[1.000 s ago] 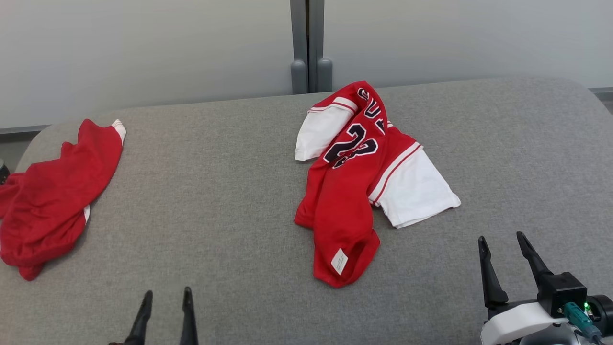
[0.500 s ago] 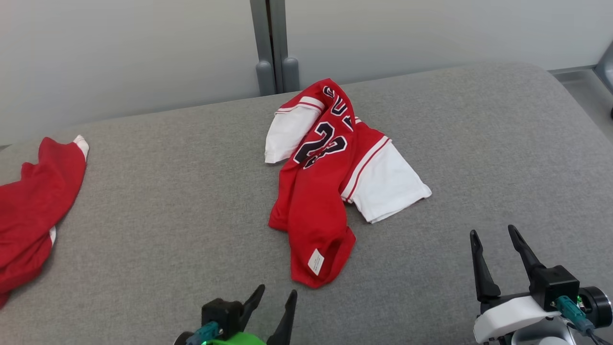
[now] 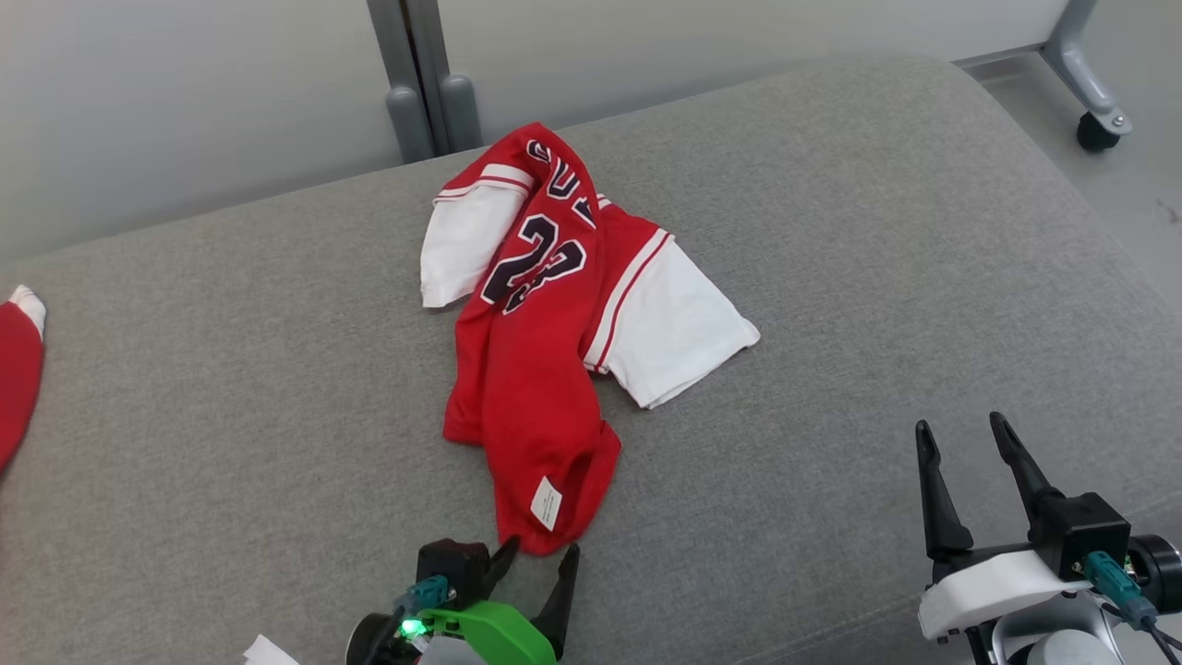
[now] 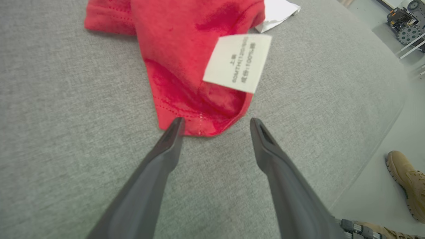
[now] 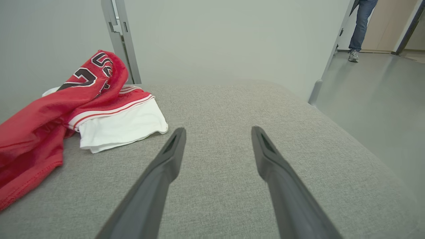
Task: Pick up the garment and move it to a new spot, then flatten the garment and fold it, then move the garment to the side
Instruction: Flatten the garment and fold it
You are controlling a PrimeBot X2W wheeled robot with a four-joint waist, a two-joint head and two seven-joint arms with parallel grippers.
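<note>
- Garment (image 3: 536, 388): a red jersey with white sleeves and dark numerals. It lies crumpled near the middle of the grey padded surface (image 3: 831, 231), with the collar end at the far edge and the hem toward the near edge.
- Left gripper (image 3: 541, 548): fingers apart, holding nothing, tips at the jersey's near hem.
- Left wrist view: one fingertip (image 4: 177, 124) overlaps the hem of the garment (image 4: 172, 49), and the other is over bare surface (image 4: 66, 132) just beside it. Contact cannot be told.
- Care label (image 3: 546, 502): white, on the hem. The left wrist view shows printed lines on the label (image 4: 237, 61), too blurred to read, and a tan shoe (image 4: 406, 182) on the floor past the rounded edge.
- Right gripper (image 3: 959, 423): fingers apart and empty, over bare surface at the near right, well apart from the jersey.
- Right wrist view: the gripper (image 5: 218, 129), the jersey (image 5: 33, 126) bunched up toward a grey post (image 5: 116, 36), and a person's legs (image 5: 360, 26) far right.
- Edges: a rounded far-right corner, with floor and a castor leg (image 3: 1085, 83) beyond it.
- Open room: a wide bare stretch on the left, reaching to a second red cloth (image 3: 14, 369), and bare surface to the right of the sleeve.
</note>
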